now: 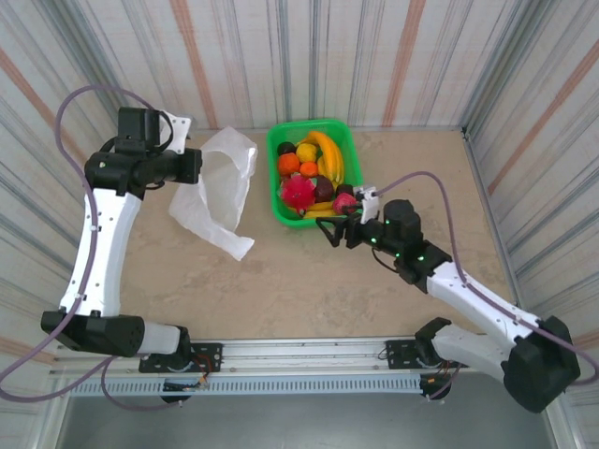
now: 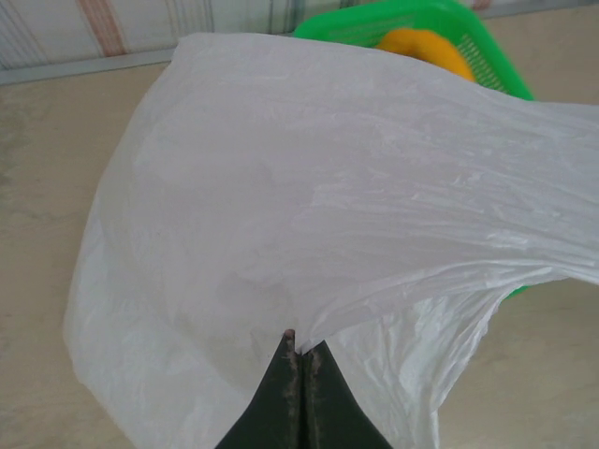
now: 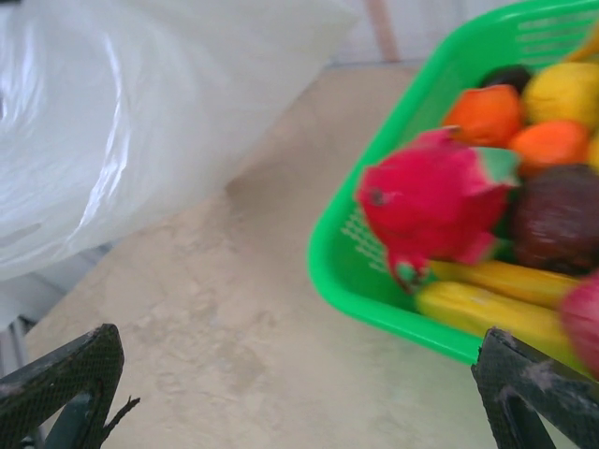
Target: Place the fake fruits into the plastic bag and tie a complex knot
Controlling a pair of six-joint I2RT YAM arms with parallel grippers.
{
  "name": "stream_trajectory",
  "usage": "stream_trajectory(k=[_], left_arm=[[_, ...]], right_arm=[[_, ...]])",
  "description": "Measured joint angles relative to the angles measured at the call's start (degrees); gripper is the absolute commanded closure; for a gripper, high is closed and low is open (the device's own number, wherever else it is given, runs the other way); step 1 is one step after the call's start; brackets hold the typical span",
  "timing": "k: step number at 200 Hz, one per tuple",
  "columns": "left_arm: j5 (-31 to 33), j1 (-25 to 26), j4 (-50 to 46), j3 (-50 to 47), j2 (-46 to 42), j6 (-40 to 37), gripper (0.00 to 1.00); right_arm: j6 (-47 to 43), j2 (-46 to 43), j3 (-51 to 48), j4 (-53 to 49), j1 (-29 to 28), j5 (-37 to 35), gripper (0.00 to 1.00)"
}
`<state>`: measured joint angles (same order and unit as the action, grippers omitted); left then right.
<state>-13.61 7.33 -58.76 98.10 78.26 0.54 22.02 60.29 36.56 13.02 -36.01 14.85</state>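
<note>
**Left tool** [image 2: 301,344], dark two-finger tool on the white left arm. Fingers pressed together, pinching a small fold of film at their tips. In the overhead view the left tool [image 1: 197,166] sits at the far left of the surface, raised, pointing toward the basket.

**Plastic bag** [image 2: 328,206], thin, crinkly, white translucent plastic bag. It is held by the left tool at one point of its edge, and the film fans outward from the pinch. Seen from above, the plastic bag [image 1: 220,192] hangs in the air just left of the basket, with its lower end loose. It also shows at upper left in the right wrist view [image 3: 122,112].

**Right tool** [image 3: 299,374], dark two-finger tool on the right arm. Fingers spread wide, gripping nothing. From above, the right tool [image 1: 339,229] is just beside the near right corner of the basket.

**Basket** [image 1: 273,173], bright green rectangular mesh plastic basket, far centre of the surface. Its rim [image 3: 346,271] is close ahead of the right tool.

**Fake fruits** [image 1: 314,173], small glossy plastic pieces, all inside the basket, none in the plastic bag:
- pink-red spiky piece [image 3: 435,206]
- two orange pieces [image 3: 487,112]
- yellow round piece [image 3: 562,89]
- dark purple piece [image 3: 557,215]
- yellow bananas [image 3: 505,281]

**Surface** [image 1: 309,290], beige mottled.
</note>
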Motion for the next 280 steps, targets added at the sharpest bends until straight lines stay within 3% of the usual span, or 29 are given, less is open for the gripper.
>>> stream_trajectory(k=[42,130,156,203,249,280], left_arm=[[-8.3,0.0,2.1,-0.9,-1.2,8.8,1.00],[-17.2,0.0,6.4,-5.0,-2.8,14.6,1.00],[-18.4,0.0,6.9,-5.4,-2.8,14.7,1.00],[-14.2,-0.3,4.4,-4.3,-4.1,11.3,1.00],[-6.8,-1.2,-1.5,1.4,-3.4,5.2,1.00],[-9.6,-2.0,-0.4,1.2,-3.1,3.9,0.62]], right_arm=[[0.0,10.6,7.2,9.7,-9.8,-5.4,0.01],[0.6,26.7,29.0,15.1,-11.0,-10.2,0.00],[0.5,30.6,33.7,13.5,-11.0,-12.1,0.24],[-2.1,31.9,37.5,4.9,-11.0,-19.2,1.00],[-5.1,29.9,40.0,-11.6,-11.0,-28.0,1.00],[-5.6,28.1,42.2,-20.5,-11.0,-30.1,1.00]])
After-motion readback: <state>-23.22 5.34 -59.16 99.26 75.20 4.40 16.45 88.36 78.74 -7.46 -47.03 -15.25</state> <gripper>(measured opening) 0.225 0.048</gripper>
